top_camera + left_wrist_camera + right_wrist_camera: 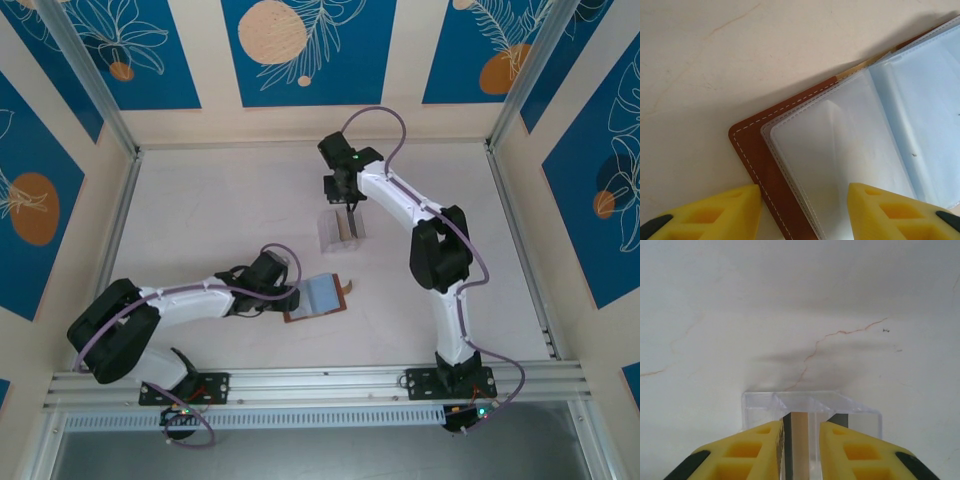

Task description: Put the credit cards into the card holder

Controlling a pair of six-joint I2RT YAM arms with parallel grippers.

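Fingers [740,455] of right pincer [801,430] astride card [799,445] in stand [860,420], pinch unclear. Left pincer [804,195] spread, holder [752,150] corner between. Probably card pickup; next needing firm pinch, straight lift.

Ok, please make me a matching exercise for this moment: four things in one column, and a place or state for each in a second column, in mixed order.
Column one
1. card holder
2. clear stand
3. left gripper
4. right gripper

Column two
A. fingers on both sides of the upright credit cards
B. lies open on the table, pale inside facing up
C. transparent, with cards standing in it
D. fingers apart above a brown stitched corner

Pairs: 1-B, 2-C, 3-D, 4-A
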